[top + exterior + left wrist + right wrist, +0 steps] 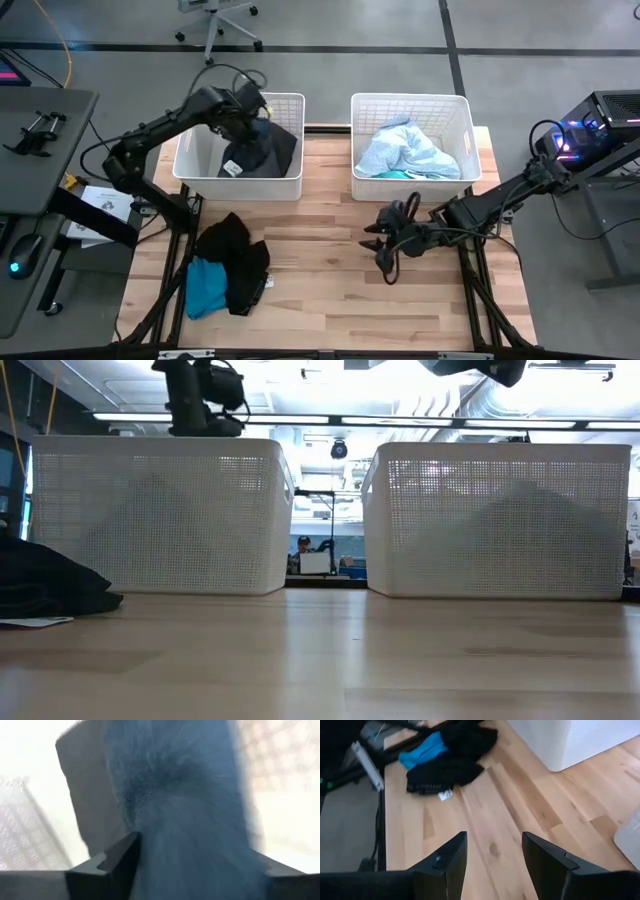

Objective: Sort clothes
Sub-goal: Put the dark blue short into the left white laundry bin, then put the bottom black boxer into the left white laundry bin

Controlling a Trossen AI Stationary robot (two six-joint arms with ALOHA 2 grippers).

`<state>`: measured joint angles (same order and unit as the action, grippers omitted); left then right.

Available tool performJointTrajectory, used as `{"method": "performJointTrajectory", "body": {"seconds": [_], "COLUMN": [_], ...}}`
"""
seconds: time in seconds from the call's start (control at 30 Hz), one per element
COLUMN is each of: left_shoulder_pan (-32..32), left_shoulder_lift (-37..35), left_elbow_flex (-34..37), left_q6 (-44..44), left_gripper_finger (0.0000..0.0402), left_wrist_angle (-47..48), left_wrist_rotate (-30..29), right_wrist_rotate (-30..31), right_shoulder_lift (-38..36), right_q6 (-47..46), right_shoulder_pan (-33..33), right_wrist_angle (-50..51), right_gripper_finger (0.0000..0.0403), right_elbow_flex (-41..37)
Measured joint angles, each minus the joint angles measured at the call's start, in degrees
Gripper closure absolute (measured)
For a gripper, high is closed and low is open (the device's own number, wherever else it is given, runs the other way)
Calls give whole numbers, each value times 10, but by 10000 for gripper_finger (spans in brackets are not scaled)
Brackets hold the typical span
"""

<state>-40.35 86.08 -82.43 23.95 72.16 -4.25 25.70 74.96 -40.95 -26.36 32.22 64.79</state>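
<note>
My left gripper is over the left white basket, opening above a dark navy garment that fills the basket's right half; a white label shows on the garment. In the left wrist view the blue-grey fabric fills the space between the fingers. My right gripper is open and empty above the bare table in front of the right basket; it also shows in the right wrist view. A pile of black clothes and a turquoise garment lies on the table's near left. My left gripper is opening, with fabric of the navy garment between its two fingers but not pinched, coming from above. How many layers, I cannot tell. The garment is below the fingers, and its lower part lies in the left basket.
The right basket holds pale blue and white garments with a teal one at its near side. Bare wooden table lies between the pile and my right gripper. In the low view both baskets stand at the far side.
</note>
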Motion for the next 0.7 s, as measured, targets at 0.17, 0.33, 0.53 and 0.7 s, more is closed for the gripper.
{"method": "performJointTrajectory", "body": {"seconds": [0.17,0.33,0.53,0.7], "left_shoulder_pan": [-20,22,159,313], "left_shoulder_lift": [-49,-115,-162,-155], "left_elbow_flex": [0,0,-1,-1], "left_q6": [51,109,197,221], "left_gripper_finger": [137,138,151,161], "left_wrist_angle": [-47,-46,-32,-34], "left_wrist_rotate": [-9,-62,-93,-100], "right_wrist_rotate": [-47,-43,-17,11], "right_shoulder_lift": [-8,-24,-45,-52], "right_q6": [11,46,98,114], "right_shoulder_pan": [-4,-22,-22,-23], "right_wrist_angle": [34,90,104,104], "right_gripper_finger": [227,227,227,227], "right_elbow_flex": [0,0,0,0]}}
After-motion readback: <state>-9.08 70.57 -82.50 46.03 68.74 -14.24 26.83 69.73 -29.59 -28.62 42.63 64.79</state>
